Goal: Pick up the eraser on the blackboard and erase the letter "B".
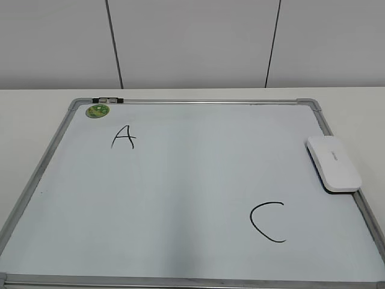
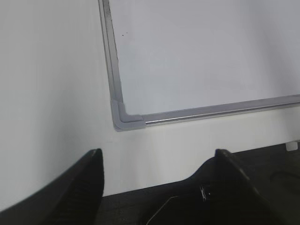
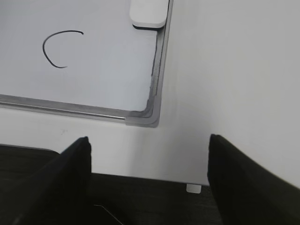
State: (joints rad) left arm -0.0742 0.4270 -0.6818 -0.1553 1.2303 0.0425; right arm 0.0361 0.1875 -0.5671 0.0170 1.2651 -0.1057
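The blackboard is a white board with a silver frame, lying flat on the table. The white eraser lies on its right edge; its near end also shows in the right wrist view. No letter "B" shows on the board. Only a black "A" and a black "C" are there. My left gripper is open and empty, back from the board's near left corner. My right gripper is open and empty, back from the near right corner. Neither gripper shows in the exterior view.
A small green round magnet sits at the board's far left corner, beside a dark clip on the top frame. The cream table surrounds the board. A grey panelled wall stands behind.
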